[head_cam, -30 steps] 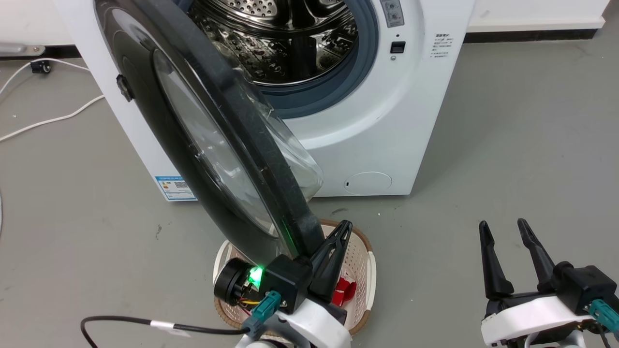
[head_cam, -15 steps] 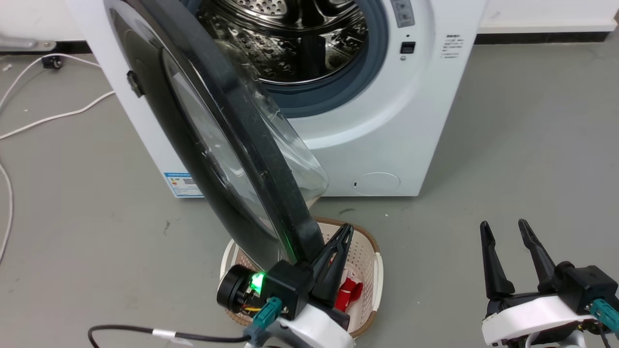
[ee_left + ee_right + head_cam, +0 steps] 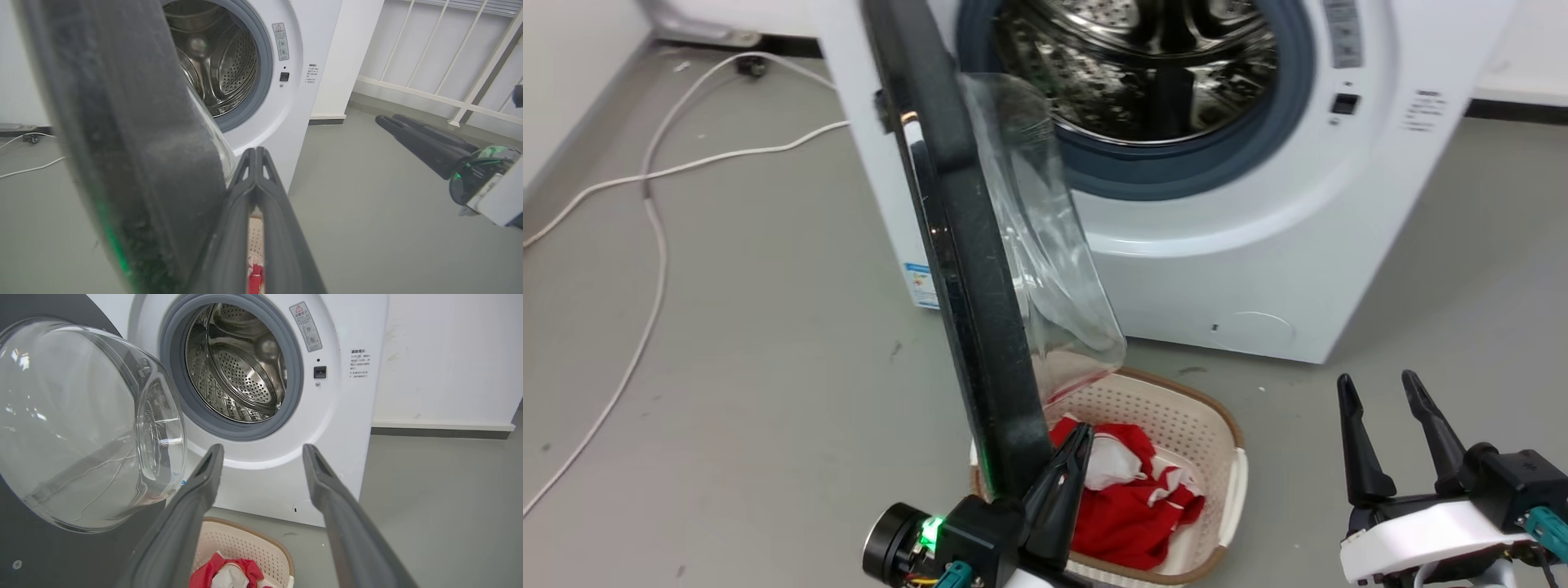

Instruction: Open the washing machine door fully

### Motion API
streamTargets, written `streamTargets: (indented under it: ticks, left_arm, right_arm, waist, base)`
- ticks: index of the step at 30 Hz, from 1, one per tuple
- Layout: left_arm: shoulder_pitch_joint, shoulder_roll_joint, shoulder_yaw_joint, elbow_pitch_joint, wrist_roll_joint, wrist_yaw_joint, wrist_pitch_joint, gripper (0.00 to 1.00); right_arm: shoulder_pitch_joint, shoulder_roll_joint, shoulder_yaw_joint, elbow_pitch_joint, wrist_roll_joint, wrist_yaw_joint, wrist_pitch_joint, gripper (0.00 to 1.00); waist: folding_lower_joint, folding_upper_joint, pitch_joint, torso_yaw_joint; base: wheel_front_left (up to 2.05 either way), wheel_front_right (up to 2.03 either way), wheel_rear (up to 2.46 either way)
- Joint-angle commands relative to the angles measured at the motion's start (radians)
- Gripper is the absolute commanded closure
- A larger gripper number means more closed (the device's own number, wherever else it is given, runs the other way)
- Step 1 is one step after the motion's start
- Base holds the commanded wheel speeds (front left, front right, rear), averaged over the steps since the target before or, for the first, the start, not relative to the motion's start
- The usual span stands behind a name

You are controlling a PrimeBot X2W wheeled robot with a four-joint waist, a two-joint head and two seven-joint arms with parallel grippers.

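The washing machine door (image 3: pixel 968 245) is seen edge-on, from upper centre to lower centre of the head view, about square to the machine front (image 3: pixel 1258 245) — the drum (image 3: pixel 1152 73) is uncovered. The left end effector (image 3: pixel 1082 433), pressed together, is laid against its inner rim; the right end effector (image 3: pixel 1375 378) is held spread at lower right. The opening is judged mostly done — a last outward swing is left.
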Motion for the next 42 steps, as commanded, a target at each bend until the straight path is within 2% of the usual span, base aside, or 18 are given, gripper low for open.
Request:
streamTargets:
  ticks: [1, 9, 18, 30, 42]
  left_arm:
    - [0.013, 0.02, 0.022, -0.005, 0.004, 0.018, 0.005, 1.0]
    - [0.055, 0.051, 0.05, -0.046, 0.006, 0.048, 0.004, 1.0]
    - [0.079, 0.095, 0.117, -0.053, -0.019, 0.075, -0.007, 1.0]
    - [0.007, 0.151, 0.29, 0.053, -0.095, 0.096, -0.083, 1.0]
    - [-0.15, 0.231, 0.502, 0.303, -0.197, 0.067, -0.2, 1.0]
  right_arm:
    - [-0.001, 0.002, 0.001, -0.004, 0.006, -0.001, 0.001, 0.0]
    - [0.001, 0.002, 0.0, -0.007, 0.003, -0.001, 0.001, 0.0]
    - [0.002, 0.002, 0.008, -0.005, 0.003, -0.001, 0.006, 0.0]
    - [-0.009, 0.002, 0.014, -0.021, -0.005, -0.001, 0.024, 0.0]
    - [-0.04, 0.002, 0.012, -0.047, -0.027, -0.001, 0.047, 0.0]
  waist:
    - [0.0, 0.0, 0.002, 0.056]
    - [0.0, 0.0, 0.003, 0.181]
    - [0.0, 0.0, -0.007, 0.237]
    - [0.0, 0.0, 0.014, 0.208]
    - [0.0, 0.0, 0.079, 0.152]
  base:
    - [0.0, 0.0, 0.0]
    - [0.0, 0.0, 0.0]
    - [0.0, 0.0, 0.0]
    - [0.0, 0.0, 0.0]
    - [0.0, 0.0, 0.0]
